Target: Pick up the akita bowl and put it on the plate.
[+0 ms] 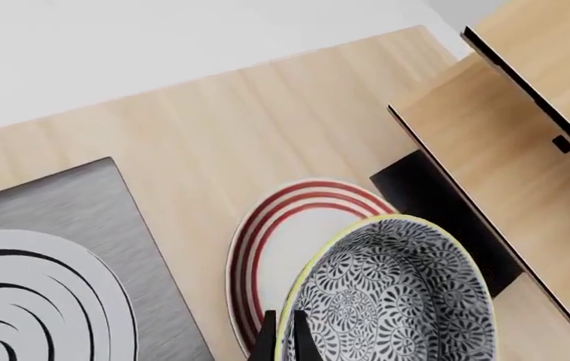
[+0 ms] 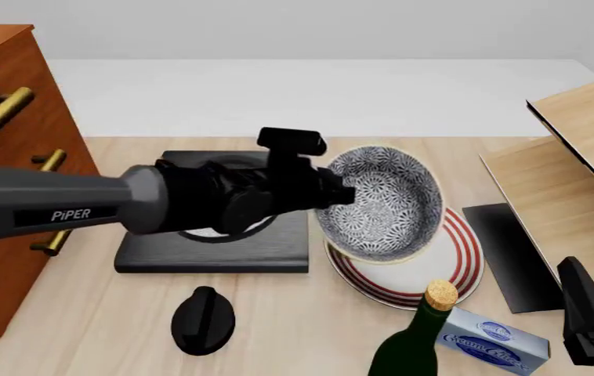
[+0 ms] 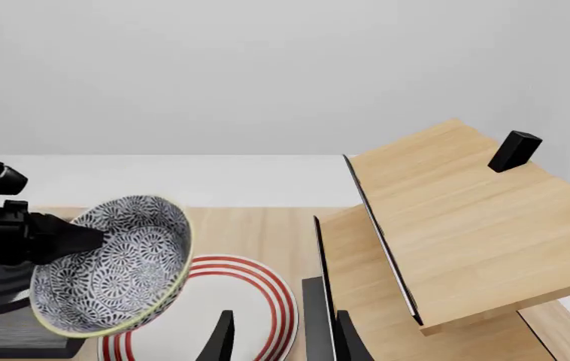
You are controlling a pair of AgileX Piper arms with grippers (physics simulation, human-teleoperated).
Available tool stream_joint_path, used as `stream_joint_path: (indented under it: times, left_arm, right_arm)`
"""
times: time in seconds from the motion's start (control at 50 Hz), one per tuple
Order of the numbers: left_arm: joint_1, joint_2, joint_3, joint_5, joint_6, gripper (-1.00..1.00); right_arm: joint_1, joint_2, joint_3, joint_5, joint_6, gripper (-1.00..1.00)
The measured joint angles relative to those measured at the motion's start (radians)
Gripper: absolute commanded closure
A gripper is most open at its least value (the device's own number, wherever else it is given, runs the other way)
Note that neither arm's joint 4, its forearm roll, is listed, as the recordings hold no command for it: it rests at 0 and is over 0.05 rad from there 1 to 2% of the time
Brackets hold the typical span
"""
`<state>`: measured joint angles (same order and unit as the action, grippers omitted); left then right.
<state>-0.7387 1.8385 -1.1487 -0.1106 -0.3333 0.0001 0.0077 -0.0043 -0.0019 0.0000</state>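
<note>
Left pincer (image 2: 341, 192) is clenched on the rim of the akita bowl (image 2: 381, 204), holding it tilted steeply above the plate (image 2: 454, 270). Main risk, imo: it's pinched at 1 rim edge only, so it could swivel or slip, and letting go while tilted would prob tip it off the plate onto the counter (image 2: 88, 337). Right pincer (image 3: 280, 338) sits released, fingers apart, well away.
</note>
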Motion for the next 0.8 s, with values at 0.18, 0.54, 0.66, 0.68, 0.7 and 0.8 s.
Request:
stream_joint_path:
  times: [0.18, 0.54, 0.66, 0.68, 0.7, 0.8]
  left_arm:
    - [-0.002, 0.037, -0.035, 0.019, 0.014, 1.00]
    - [-0.014, 0.096, -0.087, 0.043, 0.030, 1.00]
    - [-0.020, 0.117, -0.108, 0.056, 0.038, 1.00]
    - [-0.021, 0.121, -0.111, 0.058, 0.039, 1.00]
    - [-0.022, 0.124, -0.115, 0.060, 0.040, 1.00]
    - [-0.028, 0.140, -0.133, 0.071, 0.043, 1.00]
  right_arm:
    - [0.000, 0.000, 0.000, 0.000, 0.000, -1.00]
    - [0.000, 0.000, 0.000, 0.000, 0.000, -1.00]
    - [0.000, 0.000, 0.000, 0.000, 0.000, -1.00]
    - [0.000, 0.000, 0.000, 0.000, 0.000, -1.00]
    - [0.000, 0.000, 0.000, 0.000, 0.000, -1.00]
    - [0.000, 0.000, 0.000, 0.000, 0.000, -1.00]
